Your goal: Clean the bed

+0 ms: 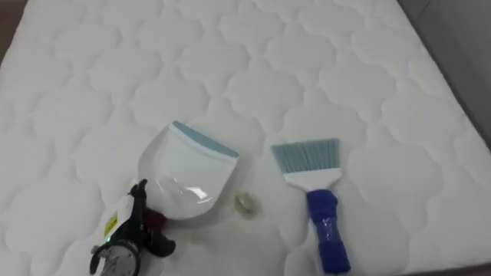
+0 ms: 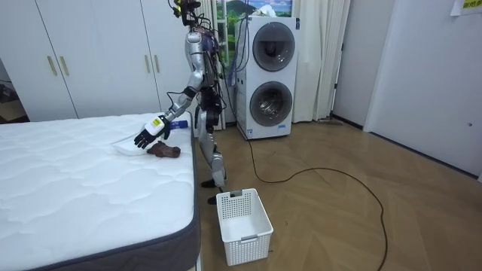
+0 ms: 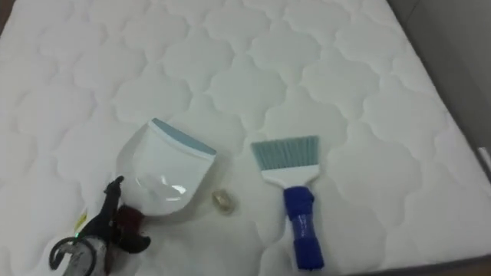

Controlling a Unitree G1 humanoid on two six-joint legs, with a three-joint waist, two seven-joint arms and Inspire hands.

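A white dustpan (image 1: 186, 170) with a grey-blue lip lies on the white quilted mattress (image 1: 253, 69), its dark red handle (image 1: 153, 221) pointing toward me. My left hand (image 1: 126, 230) hovers at that handle, thumb on one side and dark fingers on the other, spread and relaxed. In the room view the left hand (image 2: 148, 133) hangs just above the dustpan (image 2: 126, 147) near the bed's edge. A brush (image 1: 314, 192) with pale blue bristles and a blue handle lies to the right of the pan. A small crumpled scrap (image 1: 246, 203) sits between pan and brush.
The mattress's right edge (image 1: 460, 100) drops off beside the brush. I stand at the side of the bed (image 2: 75, 181). A white plastic basket (image 2: 242, 226) stands on the wooden floor by the bed's corner. Stacked washing machines (image 2: 271, 75) are behind me.
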